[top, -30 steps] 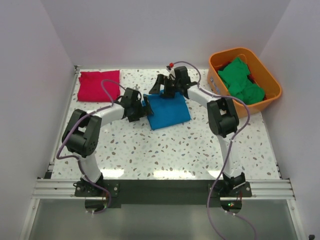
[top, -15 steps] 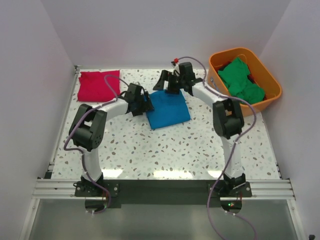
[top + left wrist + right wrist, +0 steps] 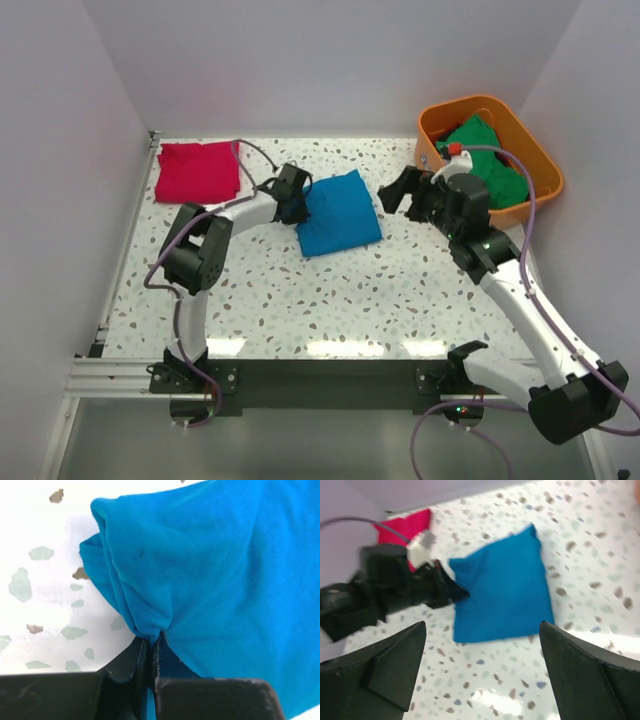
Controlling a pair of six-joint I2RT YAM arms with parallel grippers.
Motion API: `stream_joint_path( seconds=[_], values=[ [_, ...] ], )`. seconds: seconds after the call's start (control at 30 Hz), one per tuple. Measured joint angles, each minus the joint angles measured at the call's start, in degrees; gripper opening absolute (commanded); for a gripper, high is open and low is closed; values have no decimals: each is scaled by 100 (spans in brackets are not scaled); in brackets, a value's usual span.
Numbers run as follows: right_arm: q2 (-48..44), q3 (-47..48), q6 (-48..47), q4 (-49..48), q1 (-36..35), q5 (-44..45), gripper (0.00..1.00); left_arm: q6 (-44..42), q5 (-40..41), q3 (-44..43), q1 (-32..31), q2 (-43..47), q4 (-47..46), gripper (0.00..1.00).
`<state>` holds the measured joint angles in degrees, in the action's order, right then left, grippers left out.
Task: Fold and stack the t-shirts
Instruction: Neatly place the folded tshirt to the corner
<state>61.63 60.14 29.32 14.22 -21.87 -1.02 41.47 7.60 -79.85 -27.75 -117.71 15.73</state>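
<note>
So my left tool (image 3: pixel 151 641) is clamped tight on the edge of the blue t-shirt (image 3: pixel 225 570), which bunches up right at the tips and spreads out ahead on the speckled surface (image 3: pixel 45 595). My right tool (image 3: pixel 482 626) hangs wide open, holding nothing, with the shirt out in front of it.

1. The blue t-shirt (image 3: pixel 340 215) is a solid bright blue with no print. Up close, its creases shade to a deeper blue.
2. The red t-shirt (image 3: pixel 197 171) is plain crimson all over.
3. The green t-shirts (image 3: pixel 488 165) are solid green.
4. The bin (image 3: pixel 470 101) is bright orange.
5. The table (image 3: pixel 330 290) is white, speckled with grey, brown and pale green flecks.
6. The left gripper (image 3: pixel 150 645) and right gripper (image 3: pixel 481 630) are black.
7. The arms (image 3: pixel 530 310) are white with black joints.
8. The walls (image 3: pixel 300 60) are plain, pale lilac-white.
</note>
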Motion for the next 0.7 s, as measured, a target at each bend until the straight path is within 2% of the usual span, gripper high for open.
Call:
stream_joint_path(
  seconds=[0.1, 0.23, 0.37, 0.7],
  values=[
    [-308, -719, -11, 249, 15, 479, 99, -396, 299, -431, -31, -203, 337, 0],
    [-422, -1412, -153, 691, 15, 881, 99, -1379, 780, -839, 42, -334, 584, 0],
    [-452, -1478, -291, 844, 17, 1040, 99, -2535, 1115, -1222, 282, -334, 758, 0],
    [-146, -1478, -439, 874, 15, 1368, 98, -5071, 1204, -2802, 1187, -337, 1246, 0]
  ],
)
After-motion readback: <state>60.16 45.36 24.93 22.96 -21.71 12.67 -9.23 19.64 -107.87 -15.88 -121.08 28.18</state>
